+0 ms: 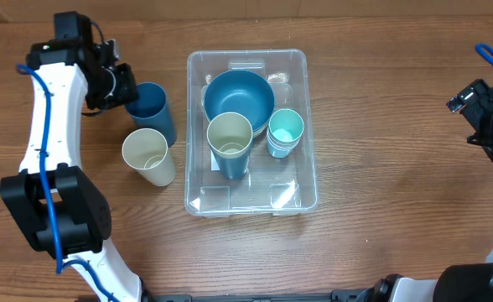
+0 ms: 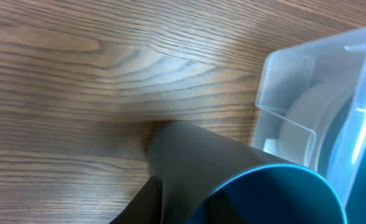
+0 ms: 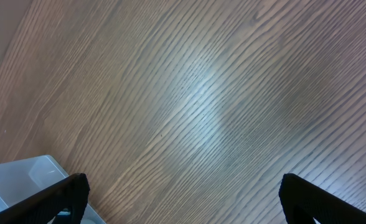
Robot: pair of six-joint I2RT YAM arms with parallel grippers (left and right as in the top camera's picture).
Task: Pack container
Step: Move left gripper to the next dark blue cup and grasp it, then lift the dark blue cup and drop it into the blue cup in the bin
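Wood bench [image 1: 381,168]. Left tool [image 1: 127,86] sits at the blue cup [image 1: 153,111] rim; can't tell if clamped. Container [image 1: 246,55] is just past the cup. Right tool [image 3: 183,190] has its fingers wide apart.

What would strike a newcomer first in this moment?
The clear container in the middle of the wooden table draws the eye, holding a blue bowl, a cream cup and a teal cup. Just left of it stand a dark blue cup and a second cream cup, with the left gripper at the dark blue cup's rim. The right gripper hangs open at the far right.
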